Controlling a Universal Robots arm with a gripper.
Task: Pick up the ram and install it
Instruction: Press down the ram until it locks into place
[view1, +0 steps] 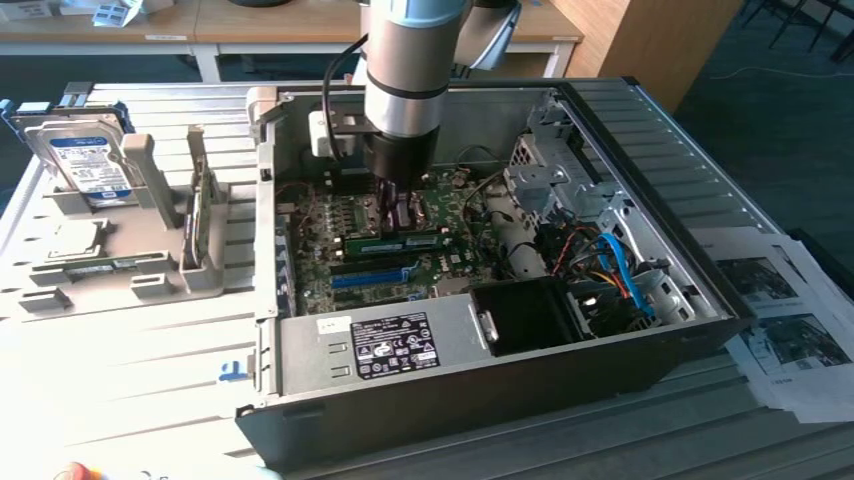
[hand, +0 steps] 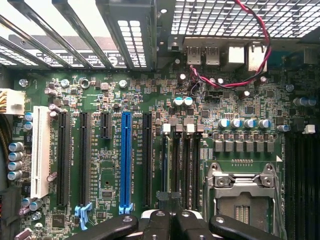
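Note:
My gripper (view1: 395, 212) hangs inside the open computer case, close above the motherboard (view1: 447, 262). A green ram stick (view1: 400, 243) with a white sticker stands along a slot just below the fingertips. I cannot tell whether they touch it. In the wrist view the black fingers (hand: 187, 226) lie together, and the gripper (hand: 170, 217) is shut with nothing visible between them. It sits over the row of dark memory slots (hand: 181, 165). Another thin green stick (view1: 96, 268) lies flat in the grey fixture at the exterior view's left.
The grey fixture (view1: 160, 270) also holds a silver hard drive (view1: 83, 160) and a square processor chip (view1: 67, 240). Inside the case are a blue expansion slot (view1: 367, 277), the empty processor socket (hand: 242, 192), a black fan shroud (view1: 534, 315), loose cables (view1: 614, 265) and the case walls (view1: 667, 180).

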